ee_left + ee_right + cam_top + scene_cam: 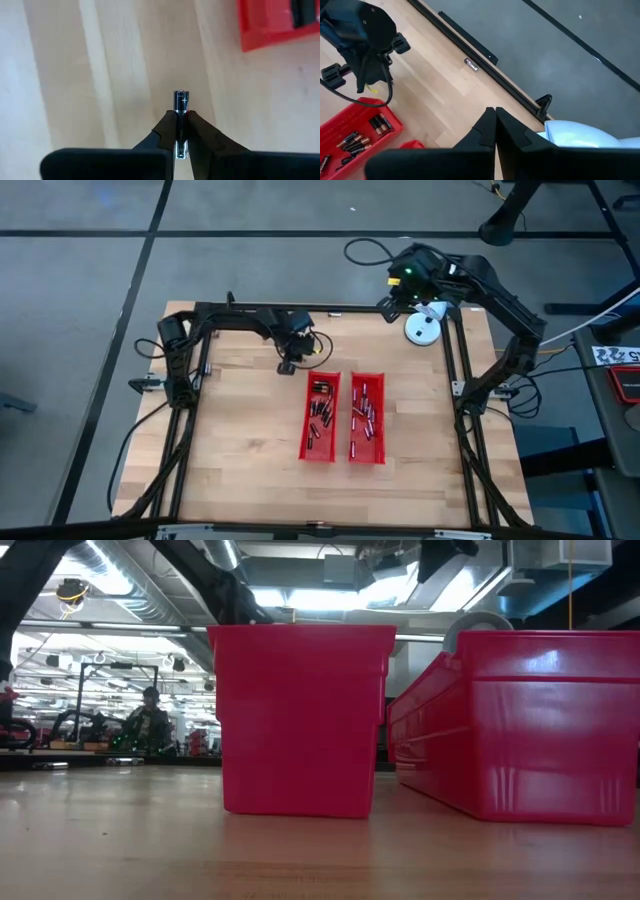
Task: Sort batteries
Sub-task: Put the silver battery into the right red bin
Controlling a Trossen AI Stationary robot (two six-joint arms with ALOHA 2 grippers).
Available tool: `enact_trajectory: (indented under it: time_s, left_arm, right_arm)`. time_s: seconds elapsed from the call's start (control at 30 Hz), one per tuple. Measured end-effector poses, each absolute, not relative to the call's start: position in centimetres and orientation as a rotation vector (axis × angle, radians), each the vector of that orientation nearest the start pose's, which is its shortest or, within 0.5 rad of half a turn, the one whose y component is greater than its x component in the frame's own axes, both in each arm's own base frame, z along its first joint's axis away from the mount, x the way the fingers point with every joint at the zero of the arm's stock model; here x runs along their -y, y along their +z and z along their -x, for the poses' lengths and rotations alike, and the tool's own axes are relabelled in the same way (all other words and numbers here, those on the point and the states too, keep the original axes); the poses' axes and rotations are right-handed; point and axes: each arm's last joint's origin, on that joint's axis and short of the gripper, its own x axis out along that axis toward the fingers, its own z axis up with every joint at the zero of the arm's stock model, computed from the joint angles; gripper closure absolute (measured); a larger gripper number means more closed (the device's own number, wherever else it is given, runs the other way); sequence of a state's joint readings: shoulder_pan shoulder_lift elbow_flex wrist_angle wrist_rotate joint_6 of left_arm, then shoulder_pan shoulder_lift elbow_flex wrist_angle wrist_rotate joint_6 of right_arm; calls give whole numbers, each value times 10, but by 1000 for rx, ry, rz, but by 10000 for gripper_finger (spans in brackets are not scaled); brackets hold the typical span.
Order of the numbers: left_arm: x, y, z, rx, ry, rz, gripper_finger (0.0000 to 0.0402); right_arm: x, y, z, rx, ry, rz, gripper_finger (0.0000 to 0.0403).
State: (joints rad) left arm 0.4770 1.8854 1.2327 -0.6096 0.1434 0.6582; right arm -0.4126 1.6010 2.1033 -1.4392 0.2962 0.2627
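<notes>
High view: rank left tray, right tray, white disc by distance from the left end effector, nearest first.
From the left end effector:
1. Left tray, just below it in the picture.
2. Right tray, beyond the left one.
3. White disc, far corner by the right arm.

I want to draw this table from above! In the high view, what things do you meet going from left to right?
Left gripper, holding a battery → left red tray → right red tray → white round object → right gripper sits just above it, so its place is unclear.
</notes>
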Motion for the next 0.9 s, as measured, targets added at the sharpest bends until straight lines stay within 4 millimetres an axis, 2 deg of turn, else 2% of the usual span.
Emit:
enact_trajectory:
  time_s: [0.27,0.57,0.7,0.9]
  left_arm:
    - [-161,190,-309,-1216,-58,-113,387]
    - [-149,247,-301,-998,78,-84,382]
    - [-135,271,-310,-815,106,-47,385]
    - [-104,292,-341,-530,58,-49,382]
  right_arm:
    - [115,464,-240,-850,-783,-278,398]
    - [115,465,-241,-847,-771,-251,398]
    - [118,467,-242,-825,-771,-233,398]
    - [127,471,-241,-777,-768,-227,398]
